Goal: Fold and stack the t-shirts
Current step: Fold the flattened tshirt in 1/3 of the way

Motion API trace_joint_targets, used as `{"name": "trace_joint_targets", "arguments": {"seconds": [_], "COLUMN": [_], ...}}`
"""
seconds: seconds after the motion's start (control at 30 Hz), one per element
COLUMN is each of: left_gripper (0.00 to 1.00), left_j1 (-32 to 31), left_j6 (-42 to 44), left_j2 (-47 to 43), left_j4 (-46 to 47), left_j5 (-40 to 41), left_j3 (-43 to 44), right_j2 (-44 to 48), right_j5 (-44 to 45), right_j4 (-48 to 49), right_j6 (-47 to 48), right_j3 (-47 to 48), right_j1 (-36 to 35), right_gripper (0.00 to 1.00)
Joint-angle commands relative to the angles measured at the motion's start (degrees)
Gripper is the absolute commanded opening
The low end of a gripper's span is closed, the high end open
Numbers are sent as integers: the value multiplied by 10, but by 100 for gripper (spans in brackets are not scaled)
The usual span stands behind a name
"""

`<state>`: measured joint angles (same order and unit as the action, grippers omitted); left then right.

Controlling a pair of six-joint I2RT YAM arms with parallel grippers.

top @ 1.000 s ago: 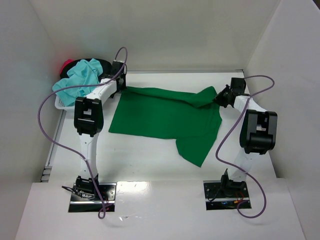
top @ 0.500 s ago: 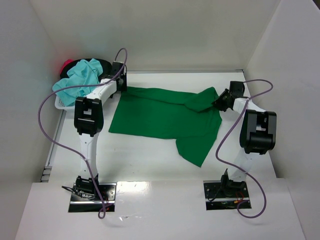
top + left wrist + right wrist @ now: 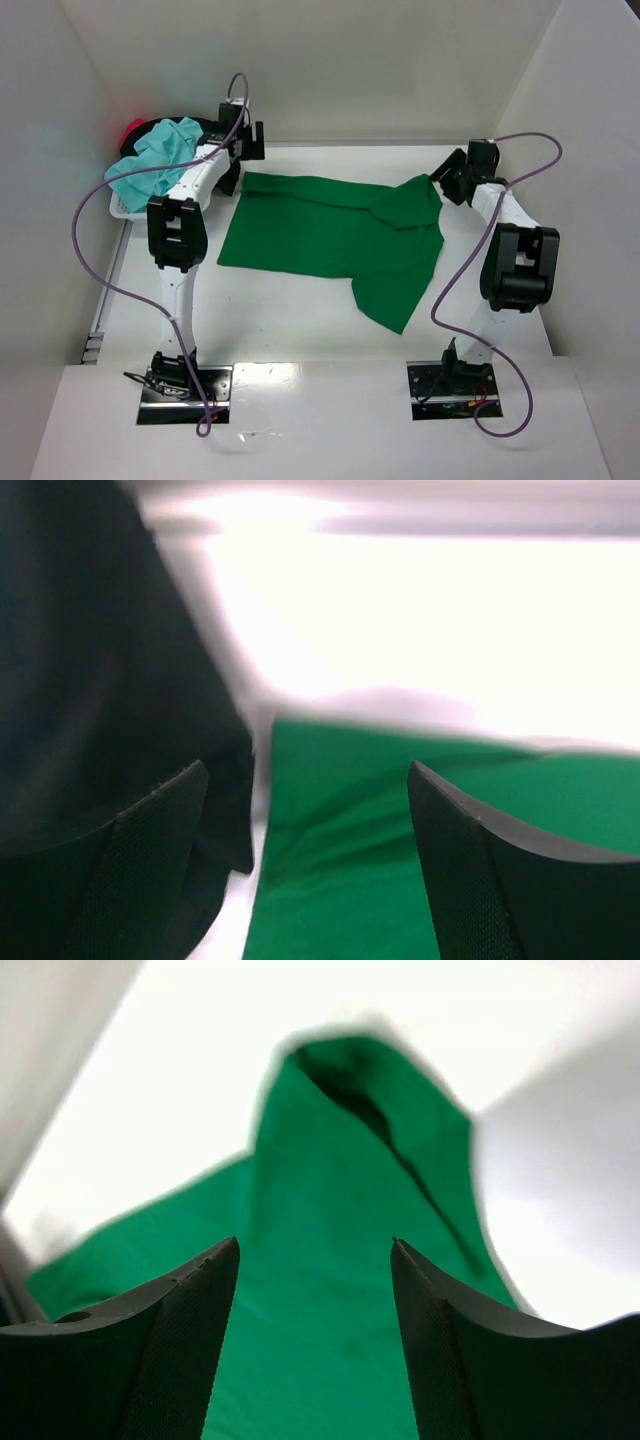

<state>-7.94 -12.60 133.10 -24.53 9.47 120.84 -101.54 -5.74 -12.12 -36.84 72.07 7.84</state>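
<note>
A bright green t-shirt (image 3: 330, 235) lies spread on the white table, its far right sleeve (image 3: 415, 200) folded over and a lobe hanging toward the near right. My left gripper (image 3: 245, 148) hovers open just past the shirt's far left corner; in the left wrist view the left gripper (image 3: 308, 770) has green cloth (image 3: 400, 860) below its spread jaws, none between them. My right gripper (image 3: 452, 180) stands open above the far right sleeve; the right wrist view shows the right gripper (image 3: 315, 1245) over the green cloth (image 3: 340, 1160). Turquoise (image 3: 160, 155), black (image 3: 205, 126) and pink (image 3: 133, 130) t-shirts sit piled at the far left.
A small white basket (image 3: 118, 208) holds the pile of shirts at the far left, against the left wall. Dark cloth (image 3: 90, 680) fills the left of the left wrist view. White walls enclose the table on three sides. Purple cables loop off both arms.
Both grippers went from shut on the green shirt's far corners to open and pulled up and back. The released right sleeve dropped flat onto the shirt.
</note>
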Motion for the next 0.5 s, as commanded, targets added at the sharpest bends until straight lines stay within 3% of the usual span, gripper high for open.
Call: {"name": "trace_joint_targets", "arguments": {"seconds": [0.0, 0.3, 0.33, 0.47], "left_gripper": [89, 90, 90, 84], "left_j1": [4, 4, 4, -1], "left_j6": [-16, -22, -22, -16], "left_j2": [29, 88, 95, 108], "left_j4": [-4, -24, -24, -24], "left_j5": [-43, -89, -89, -112], "left_j3": [66, 121, 121, 128], "right_j2": [-27, -120, -136, -149], "right_j5": [14, 20, 6, -14], "right_j4": [9, 3, 3, 10], "right_j6": [22, 39, 39, 39], "right_j3": [75, 145, 145, 129], "right_j1": [-4, -4, -4, -4], "right_gripper": [69, 69, 65, 64]}}
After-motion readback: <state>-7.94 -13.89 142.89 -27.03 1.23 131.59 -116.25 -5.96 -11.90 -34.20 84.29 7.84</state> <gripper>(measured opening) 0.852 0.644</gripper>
